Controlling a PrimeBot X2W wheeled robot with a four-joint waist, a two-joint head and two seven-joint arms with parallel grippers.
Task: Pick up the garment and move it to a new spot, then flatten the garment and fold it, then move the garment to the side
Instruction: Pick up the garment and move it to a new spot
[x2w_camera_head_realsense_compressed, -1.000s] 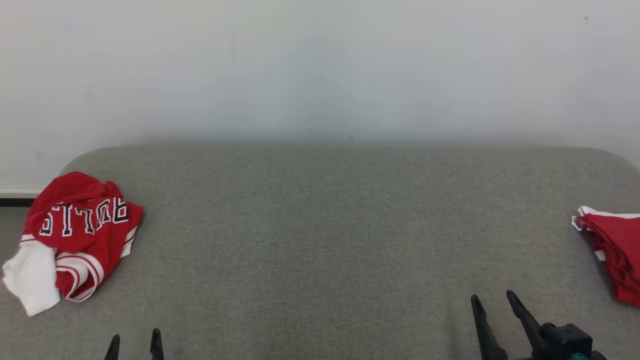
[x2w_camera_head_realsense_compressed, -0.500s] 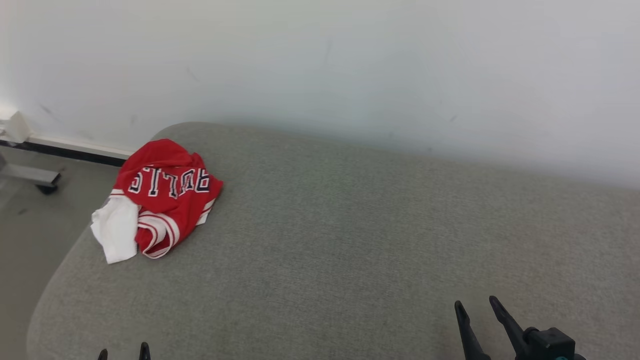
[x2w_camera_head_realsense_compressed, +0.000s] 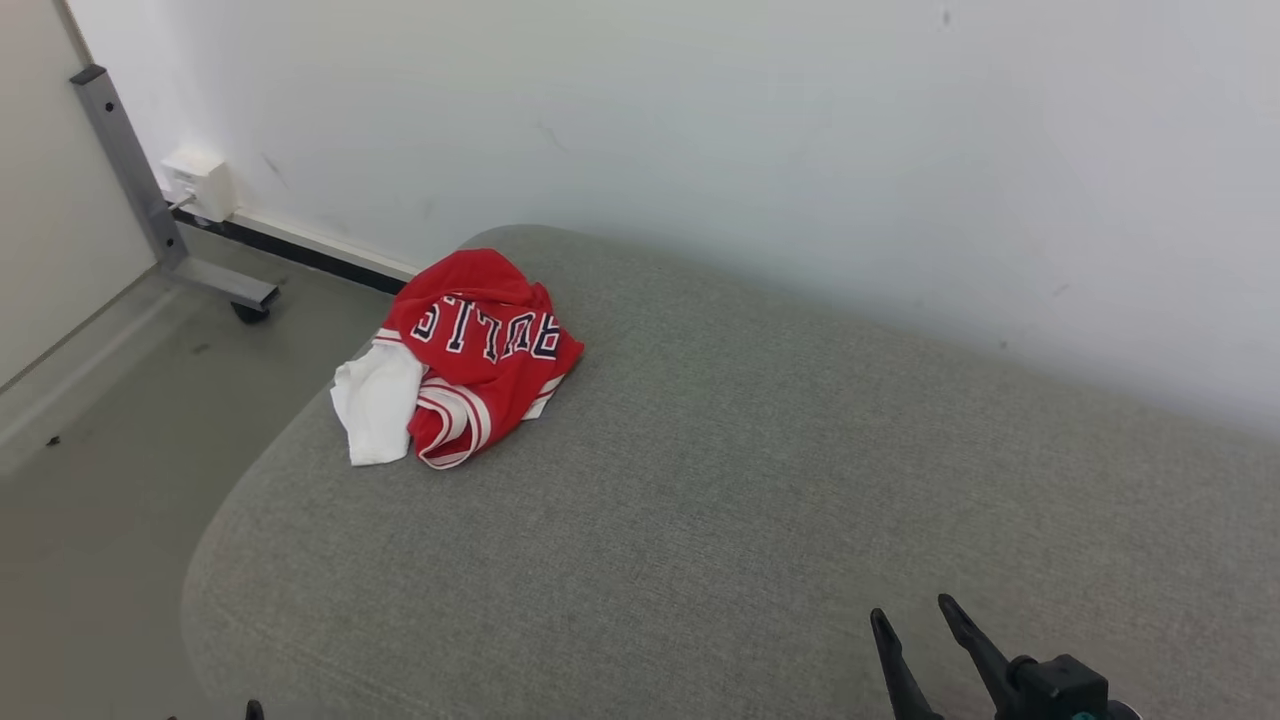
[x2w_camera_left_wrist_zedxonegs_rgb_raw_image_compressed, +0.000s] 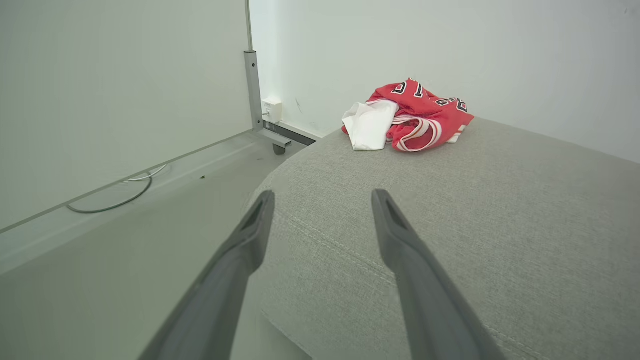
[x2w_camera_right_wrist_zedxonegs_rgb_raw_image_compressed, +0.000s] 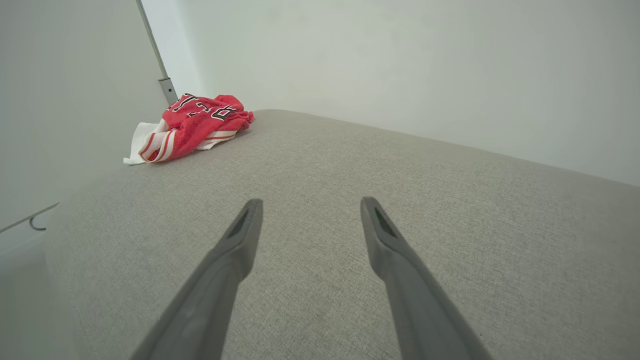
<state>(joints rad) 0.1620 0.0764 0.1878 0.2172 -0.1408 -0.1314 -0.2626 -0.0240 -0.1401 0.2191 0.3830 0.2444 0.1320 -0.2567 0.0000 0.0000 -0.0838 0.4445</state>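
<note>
Nearest me, the right claw (x2w_camera_head_realsense_compressed: 912, 610) hangs low over the near edge of the grey cushion (x2w_camera_head_realsense_compressed: 750, 480), its two dark fingers spread wide with nothing between them. The left claw (x2w_camera_left_wrist_zedxonegs_rgb_raw_image_compressed: 322, 195) is just as wide and just as empty, poised over the cushion's near left corner and aimed toward the far left corner. Neither has opened or closed in the last second.

What has changed is the robot's facing. Its head has swung to the left, so the bare floor (x2w_camera_head_realsense_compressed: 100, 480) and a metal leg (x2w_camera_head_realsense_compressed: 130, 170) on a caster now come in beside the cushion. The garment (x2w_camera_head_realsense_compressed: 470, 350) has slid from the side of that view toward its middle. That is the camera turning, not the cloth moving.

The red and white garment lies crumpled at the far left corner of the cushion, its white part toward the left edge, close under the wall (x2w_camera_head_realsense_compressed: 700, 130). It is well apart from both claws.

I judge the robot is squaring up to it. The pickup has not begun, and the left claw has the shorter reach.
</note>
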